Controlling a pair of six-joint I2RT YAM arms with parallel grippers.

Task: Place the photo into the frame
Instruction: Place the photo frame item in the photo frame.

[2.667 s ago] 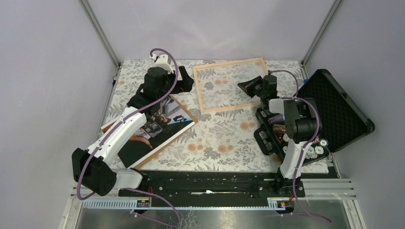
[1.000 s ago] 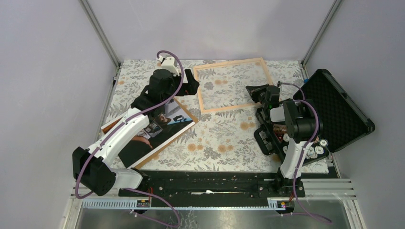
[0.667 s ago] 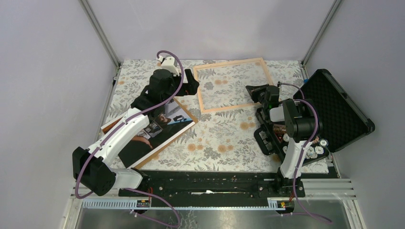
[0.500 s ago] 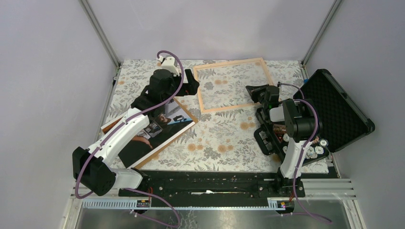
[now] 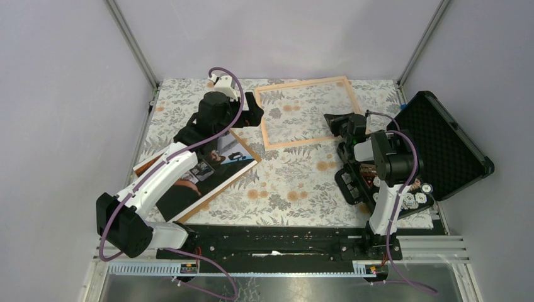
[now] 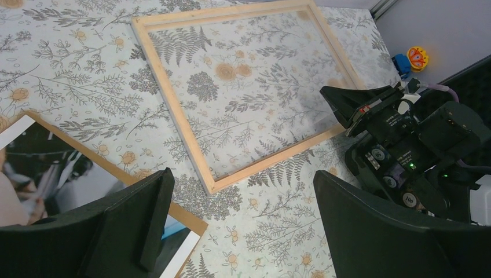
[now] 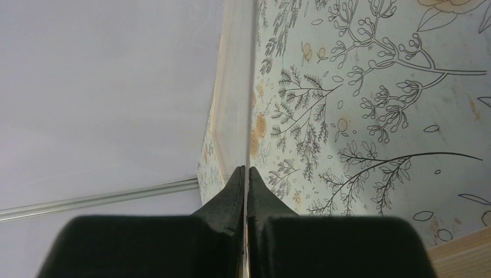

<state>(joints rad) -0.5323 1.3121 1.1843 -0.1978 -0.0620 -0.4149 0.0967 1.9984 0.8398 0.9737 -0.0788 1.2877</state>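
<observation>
Overhead, the frame (image 5: 302,141) is seen laid flat at the far side of the worktop (image 5: 289,182), with the photo (image 5: 189,182) laid face up at the near left, apart from it. The left fingers (image 6: 370,231) are spread wide above the gap between them, while the right fingers (image 7: 231,197) are pressed together above the inside of the frame.

One frame (image 5: 300,83), one photo (image 5: 214,170), one open black case (image 5: 441,148), one floral tablecloth (image 5: 283,182)

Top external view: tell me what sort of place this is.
Probably a robot lab work cell: the left arm and right arm bolted to a black rail, plain walls with aluminium posts, and a floral cloth over the table.
</observation>
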